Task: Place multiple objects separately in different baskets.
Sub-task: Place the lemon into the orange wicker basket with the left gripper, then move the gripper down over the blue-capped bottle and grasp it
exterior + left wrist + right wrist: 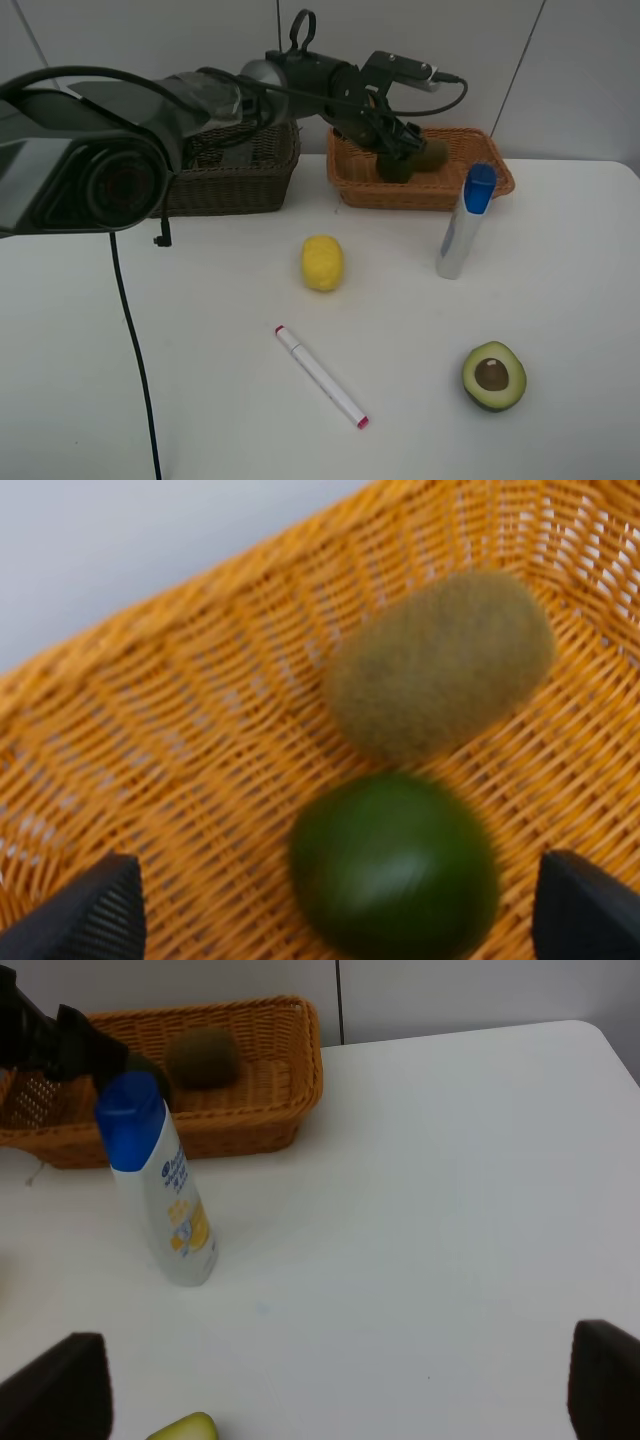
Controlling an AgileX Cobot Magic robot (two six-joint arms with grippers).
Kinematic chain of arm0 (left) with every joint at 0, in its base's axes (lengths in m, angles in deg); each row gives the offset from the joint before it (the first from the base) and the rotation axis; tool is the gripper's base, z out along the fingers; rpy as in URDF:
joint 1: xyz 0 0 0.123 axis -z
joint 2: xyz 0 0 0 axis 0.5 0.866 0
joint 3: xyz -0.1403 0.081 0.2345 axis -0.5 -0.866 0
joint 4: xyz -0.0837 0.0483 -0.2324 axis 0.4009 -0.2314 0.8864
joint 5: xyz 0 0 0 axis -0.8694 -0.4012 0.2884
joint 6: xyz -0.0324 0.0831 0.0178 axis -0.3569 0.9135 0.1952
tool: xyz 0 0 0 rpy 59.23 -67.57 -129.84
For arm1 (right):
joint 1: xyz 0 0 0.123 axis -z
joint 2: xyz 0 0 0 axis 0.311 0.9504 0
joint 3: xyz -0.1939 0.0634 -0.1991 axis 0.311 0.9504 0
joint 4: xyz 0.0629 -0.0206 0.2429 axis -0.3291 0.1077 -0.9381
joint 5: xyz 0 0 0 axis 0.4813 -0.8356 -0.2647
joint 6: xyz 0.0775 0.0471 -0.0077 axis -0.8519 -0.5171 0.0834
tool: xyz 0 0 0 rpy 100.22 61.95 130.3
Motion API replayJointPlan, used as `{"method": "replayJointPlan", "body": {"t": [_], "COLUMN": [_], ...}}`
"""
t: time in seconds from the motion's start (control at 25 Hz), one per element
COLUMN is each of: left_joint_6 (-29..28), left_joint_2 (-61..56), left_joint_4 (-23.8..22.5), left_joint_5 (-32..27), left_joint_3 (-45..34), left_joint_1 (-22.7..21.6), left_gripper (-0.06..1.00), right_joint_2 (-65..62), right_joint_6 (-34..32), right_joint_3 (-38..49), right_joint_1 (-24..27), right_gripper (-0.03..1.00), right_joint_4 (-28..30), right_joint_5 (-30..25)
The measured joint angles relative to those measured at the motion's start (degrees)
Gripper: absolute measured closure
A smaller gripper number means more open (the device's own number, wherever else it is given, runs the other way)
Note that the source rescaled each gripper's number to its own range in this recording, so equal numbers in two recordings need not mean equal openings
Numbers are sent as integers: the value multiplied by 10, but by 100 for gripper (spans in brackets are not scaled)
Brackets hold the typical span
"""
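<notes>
The left pincer (335,920) stands wide, gripping nothing; the green avocado (393,865) lies loose between its fingers (85,915) in the orange basket (180,730), kiwi (440,660) just beyond; lifting crooked, I'd say a finger could clip the avocado or snag the wicker wall.

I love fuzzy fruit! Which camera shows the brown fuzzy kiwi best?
The left wrist view: the brown fuzzy kiwi lies large in the orange-tan wicker basket, beside the whole green avocado. The right wrist view shows it small and distant. In the exterior high view the left gripper partly hides it.
</notes>
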Motion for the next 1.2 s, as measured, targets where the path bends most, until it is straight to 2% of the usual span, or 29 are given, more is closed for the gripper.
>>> {"method": "replayJointPlan", "body": {"t": [0.12,0.28,0.56,0.68,0.84,0.96,1.12,1.2], "left_joint_6": [0,-18,-110,-131,-132,-104,-90,-90], "left_joint_2": [-7,-47,-146,-159,-169,-191,-272,-325], "left_joint_4": [0,0,0,-1,-1,-13,-50,-59], "left_joint_5": [-10,-92,-351,-455,-475,-475,-475,-475], "left_joint_3": [3,3,6,6,-5,-28,-121,-187], "left_joint_1": [-5,-12,-31,-49,-78,-94,-129,-165], "left_gripper": [-5,-5,-5,-5,-5,-5,-5,-5], "right_joint_2": [0,0,0,0,0,0,0,0], "right_joint_6": [0,0,0,0,0,0,0,0], "right_joint_3": [0,0,0,0,0,0,0,0], "right_joint_1": [0,0,0,0,0,0,0,0], "right_gripper": [-3,-3,-3,-3,-3,-3,-3,-3], "right_joint_4": [0,0,0,0,0,0,0,0], "right_joint_5": [0,0,0,0,0,0,0,0]}}
